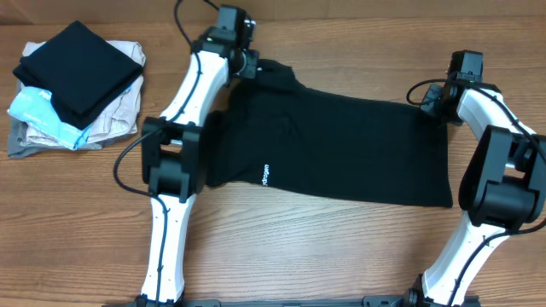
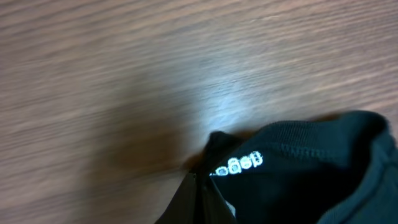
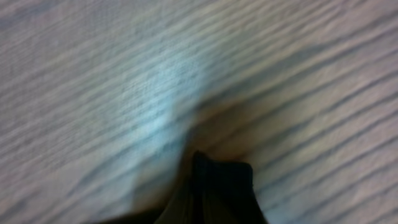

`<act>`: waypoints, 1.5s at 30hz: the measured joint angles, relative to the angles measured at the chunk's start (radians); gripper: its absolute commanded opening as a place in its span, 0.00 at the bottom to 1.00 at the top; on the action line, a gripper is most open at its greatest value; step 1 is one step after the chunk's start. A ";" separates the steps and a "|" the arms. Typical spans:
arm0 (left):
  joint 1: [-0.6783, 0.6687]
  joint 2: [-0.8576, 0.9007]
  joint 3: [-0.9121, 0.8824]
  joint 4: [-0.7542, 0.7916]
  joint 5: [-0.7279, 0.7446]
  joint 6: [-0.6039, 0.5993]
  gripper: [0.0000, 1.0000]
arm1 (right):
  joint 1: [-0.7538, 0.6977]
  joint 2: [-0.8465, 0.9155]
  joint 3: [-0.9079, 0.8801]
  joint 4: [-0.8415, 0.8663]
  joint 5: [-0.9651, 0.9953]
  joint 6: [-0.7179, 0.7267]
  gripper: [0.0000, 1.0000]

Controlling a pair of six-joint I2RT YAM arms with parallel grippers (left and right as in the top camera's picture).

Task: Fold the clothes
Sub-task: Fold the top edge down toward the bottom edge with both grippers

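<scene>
Clothes (image 1: 341, 145) lie spread on table (image 1: 299, 256); left gripper (image 1: 253, 66) and right gripper (image 1: 432, 101) each pinch an edge.

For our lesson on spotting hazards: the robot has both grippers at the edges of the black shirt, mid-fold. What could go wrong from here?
1. The left gripper and right gripper each seem to pinch only a small tip of the shirt, so the cloth may slip out.
2. The left arm's elbow sits right at the shirt's edge and could drag or bunch it during the fold.
</scene>
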 measured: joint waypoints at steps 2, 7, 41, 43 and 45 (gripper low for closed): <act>0.012 -0.035 0.000 -0.055 0.001 0.000 0.04 | 0.000 -0.011 0.000 -0.035 -0.019 -0.005 0.04; 0.026 -0.174 0.000 -0.179 0.001 0.000 0.04 | 0.000 -0.069 0.000 -0.115 -0.060 -0.013 0.04; 0.005 -0.297 -0.068 -0.854 -0.012 -0.174 0.04 | -0.013 -0.254 -0.121 -0.700 -0.014 0.208 0.04; 0.003 -0.297 -0.137 -0.838 -0.012 -0.178 0.04 | -0.013 -0.254 -0.121 -0.700 -0.014 0.211 0.04; -0.003 -0.296 -0.217 -0.816 -0.013 -0.182 0.04 | -0.013 -0.254 -0.124 -0.699 -0.014 0.214 0.04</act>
